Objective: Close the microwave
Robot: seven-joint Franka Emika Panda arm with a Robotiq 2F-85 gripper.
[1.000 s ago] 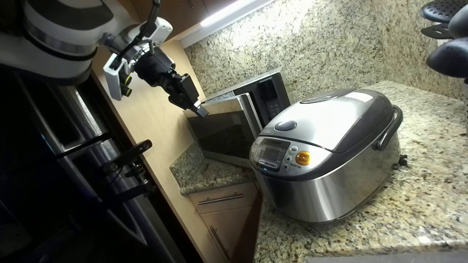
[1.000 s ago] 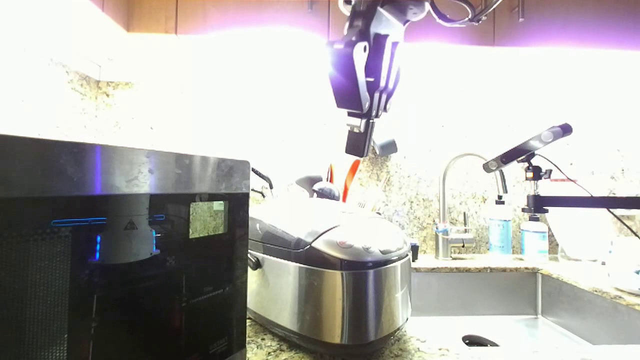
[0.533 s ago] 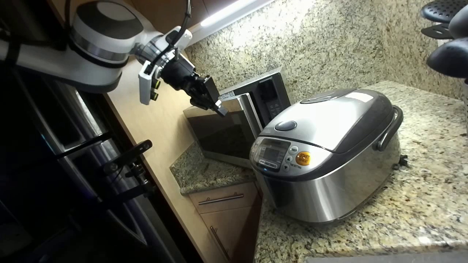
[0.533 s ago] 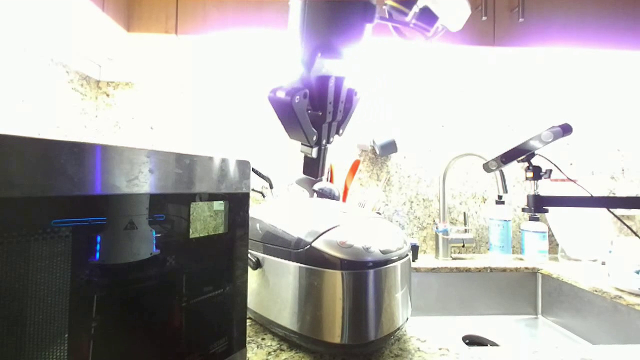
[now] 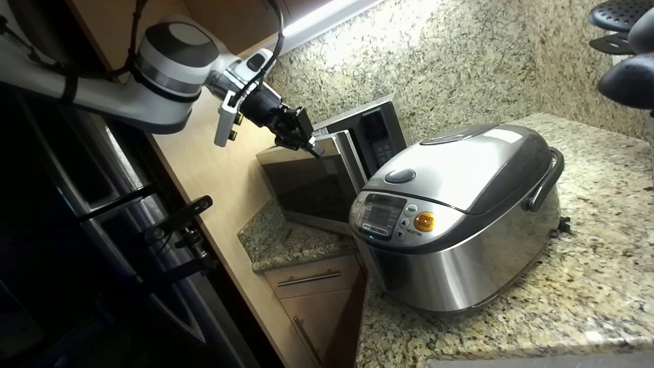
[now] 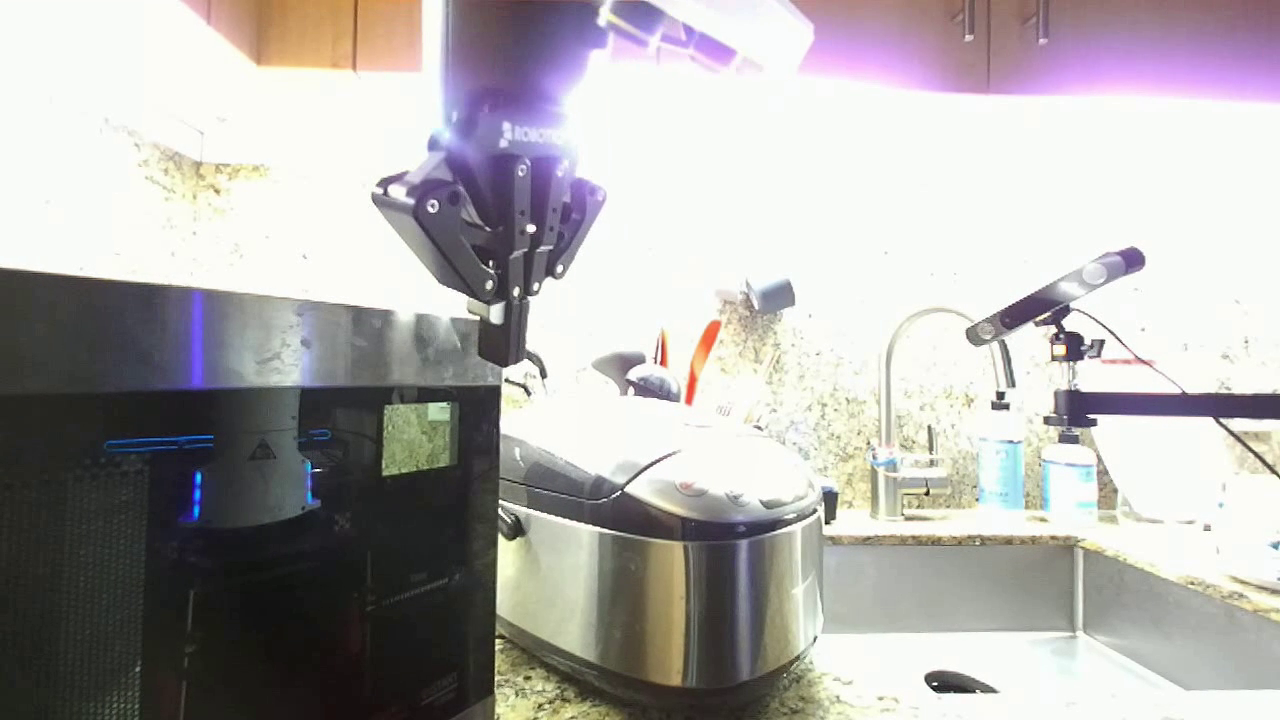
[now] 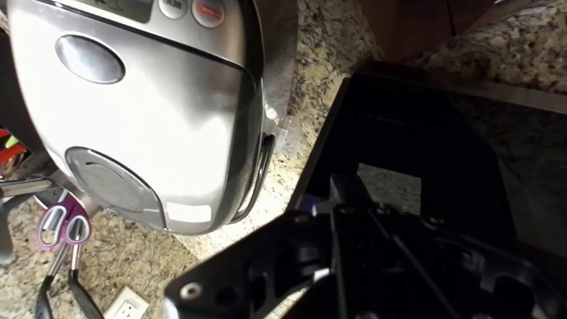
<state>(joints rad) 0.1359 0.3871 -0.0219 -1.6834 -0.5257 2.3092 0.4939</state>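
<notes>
Two containers share your granite counter (image 5: 598,255): the microwave (image 5: 375,138), between a wooden panel (image 5: 199,168) and the rice cooker (image 5: 444,194), with its dark-glass door (image 5: 308,186) standing ajar, and the cooker itself, lid down. What either holds is hidden from you. Your gripper (image 6: 505,345) hangs near the microwave, fingertips together and gripping nothing (whether they touch the door, you cannot tell). The cooker crowds in close, covering one lower door corner in an exterior view. Around it you have orange handles (image 6: 704,350) and a steel sink (image 6: 950,585) with a dark oval (image 6: 958,682) at its bottom.
</notes>
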